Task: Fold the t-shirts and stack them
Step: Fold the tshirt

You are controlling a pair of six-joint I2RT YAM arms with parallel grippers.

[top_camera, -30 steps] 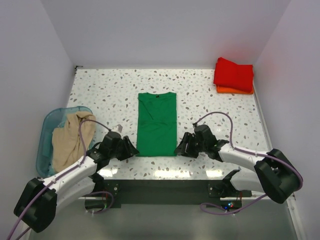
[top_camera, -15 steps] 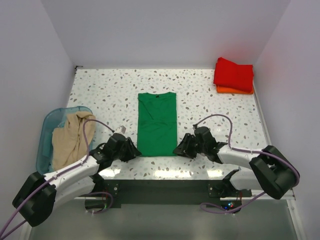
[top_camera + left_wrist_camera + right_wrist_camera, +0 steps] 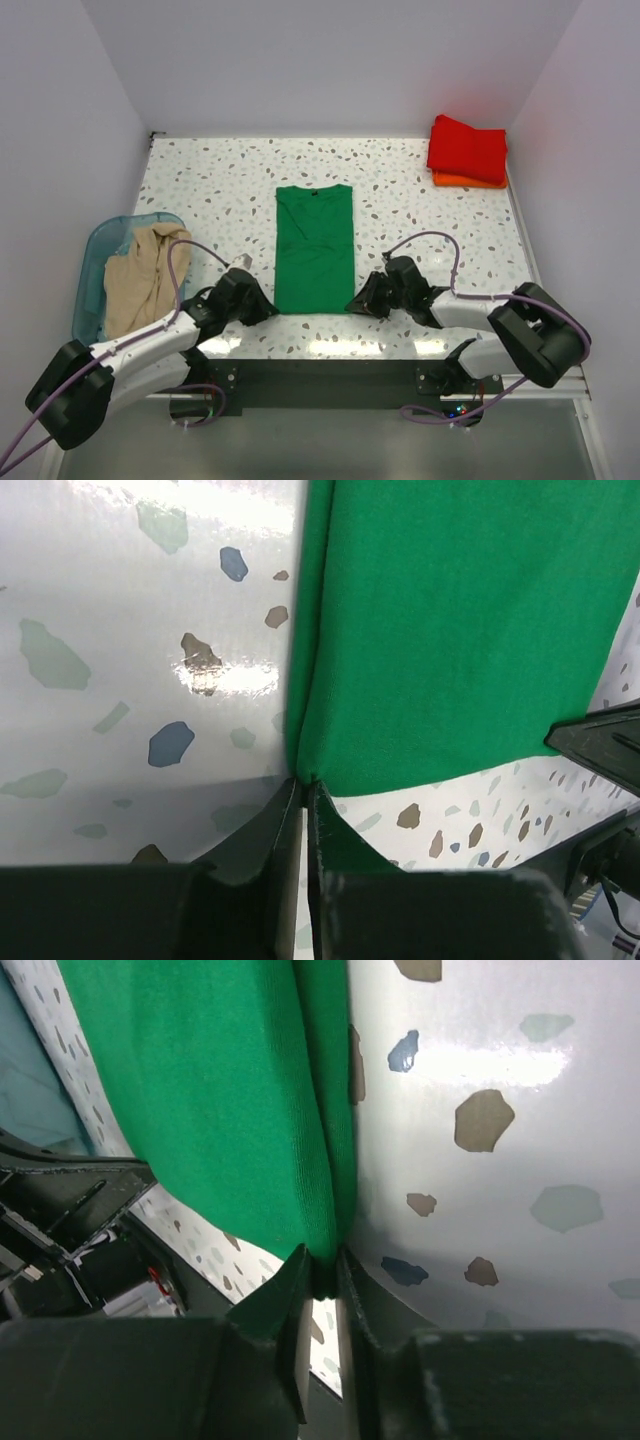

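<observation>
A green t-shirt lies folded into a long strip on the speckled table, collar at the far end. My left gripper is shut on its near left corner, the cloth pinched between the fingertips. On the other side, my right gripper is shut on the near right corner, where the doubled hem bunches between the jaws. A red t-shirt sits folded on an orange t-shirt at the far right corner. A beige t-shirt lies crumpled in the bin.
A translucent teal bin stands at the table's left edge. The table's near edge drops to a dark base rail between the arm mounts. White walls close in the far side and both flanks.
Both grippers have slid a little inward to the green shirt's near corners and closed from open onto the cloth. The shirt itself has not moved.
</observation>
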